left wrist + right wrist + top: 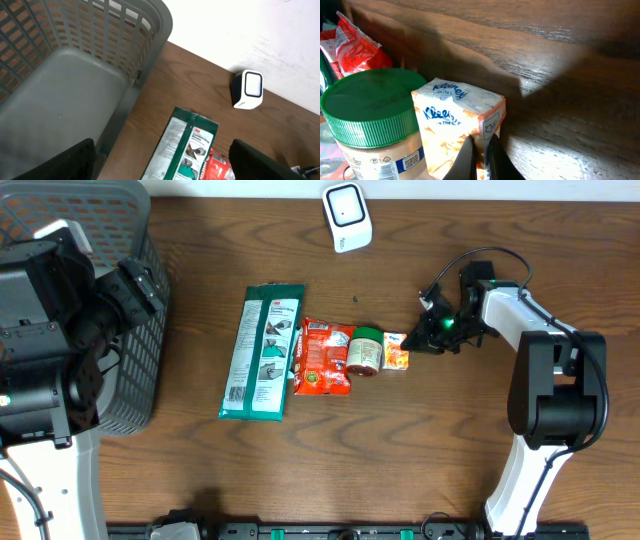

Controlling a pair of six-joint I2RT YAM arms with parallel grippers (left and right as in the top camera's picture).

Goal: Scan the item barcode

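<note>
**Orange-and-white tissue pack, nipped at one edge**

Item: Kleenex pack (455, 125). Small soft block in orange-and-white film. Blue brand lettering across the upper face, and a small printed mark on the corner nearest the right wrist camera. Barcode not made out in any view.

Position: flat on the brown wooden table (480, 260), at the 3 o'clock end of a row of four goods. Jar (365, 350) just beside it at its 9 o'clock; contact between the two not certain.

Neighbours, going on toward 9 o'clock:
- Jar: green ribbed lid, tan contents, small square code on the label.
- Red snack bag (323, 357): crinkled foil.
- Green packet (262, 352): long and flat, the largest of the row.

Right gripper (479, 150): reaching in from 3 o'clock, jaws drawn together and clamped on the pack's film at that edge.

Left gripper (165, 160): fingers spread wide, holding nothing, at the table's 9 o'clock side by the grey mesh basket (125, 30).

Scanner (346, 215): white with a rounded face, at 12 o'clock of the row, well apart from the pack.
</note>
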